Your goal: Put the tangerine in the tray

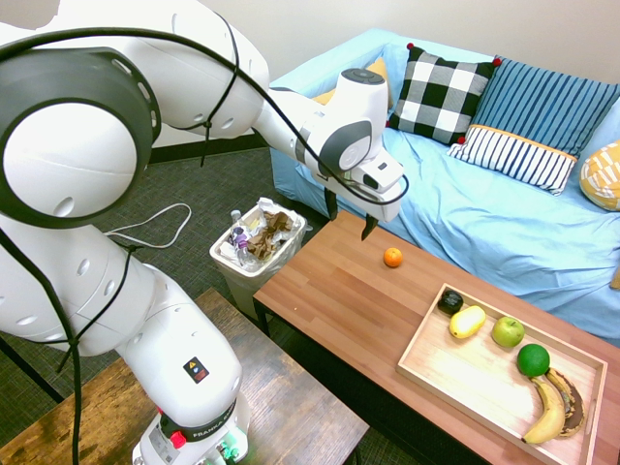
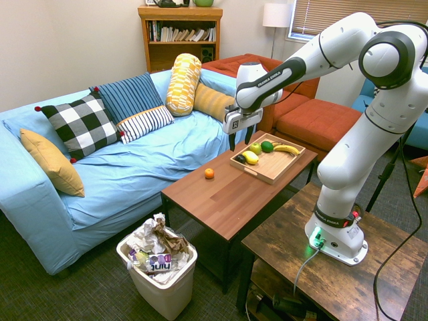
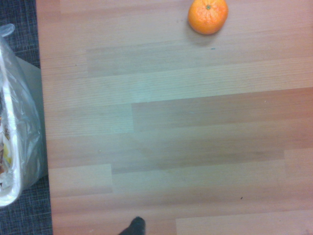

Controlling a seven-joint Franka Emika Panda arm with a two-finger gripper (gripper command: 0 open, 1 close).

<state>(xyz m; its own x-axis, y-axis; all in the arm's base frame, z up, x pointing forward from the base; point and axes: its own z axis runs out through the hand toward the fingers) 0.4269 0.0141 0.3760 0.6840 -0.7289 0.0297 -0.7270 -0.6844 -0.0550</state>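
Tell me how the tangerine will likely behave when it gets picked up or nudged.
The tangerine looks nearly round and sits loose on the bare tabletop, so a nudge would probably make it roll. Being small, it is likely light. Its dimpled peel should give some grip, perhaps yielding slightly if squeezed.

Tray (image 1: 465, 373) walled by low rims; fruit (image 1: 507, 332) crowds one side.

Operator, your workspace is a living-room-type area, as identified by the blue-draped sofa (image 2: 134, 160) with patterned throw pillows (image 2: 80, 124), the wooden coffee table (image 2: 221, 200), the bookcase (image 2: 180, 37) and the floor lamp (image 2: 276, 16).
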